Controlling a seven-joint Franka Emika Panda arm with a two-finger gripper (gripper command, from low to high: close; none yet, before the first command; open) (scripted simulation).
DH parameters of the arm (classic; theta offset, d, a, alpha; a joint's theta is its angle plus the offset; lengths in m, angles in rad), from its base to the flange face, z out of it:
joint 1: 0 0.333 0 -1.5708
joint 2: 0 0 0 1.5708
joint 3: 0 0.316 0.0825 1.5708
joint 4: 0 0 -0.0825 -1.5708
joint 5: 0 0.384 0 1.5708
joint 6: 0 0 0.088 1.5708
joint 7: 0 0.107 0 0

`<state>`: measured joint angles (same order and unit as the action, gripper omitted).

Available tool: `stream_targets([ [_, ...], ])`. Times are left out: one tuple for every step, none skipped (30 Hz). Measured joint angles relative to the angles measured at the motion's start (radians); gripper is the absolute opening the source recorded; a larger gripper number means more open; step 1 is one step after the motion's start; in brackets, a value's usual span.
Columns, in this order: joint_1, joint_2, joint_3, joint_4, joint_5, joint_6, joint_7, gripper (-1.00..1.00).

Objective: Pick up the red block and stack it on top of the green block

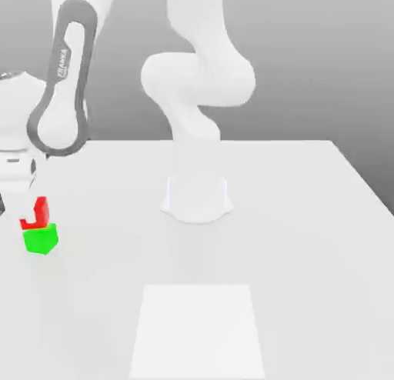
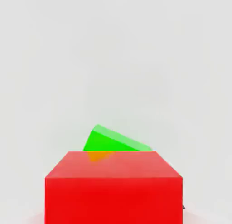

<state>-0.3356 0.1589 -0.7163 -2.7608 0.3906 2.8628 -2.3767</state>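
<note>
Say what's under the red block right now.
The green block sits directly below the red block in the exterior view, turned relative to it. The red block covers much of the green top, so full contact can't be confirmed.

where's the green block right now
In the exterior view, the green block sits near the left edge, on the table, directly below the red block.

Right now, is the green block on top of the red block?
No, the red block is above the green block.
</note>
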Motion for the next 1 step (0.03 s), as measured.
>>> stream_targets([
  [0.000,0.000,0.000,0.000,0.000,0.000,0.000,1.00],
])
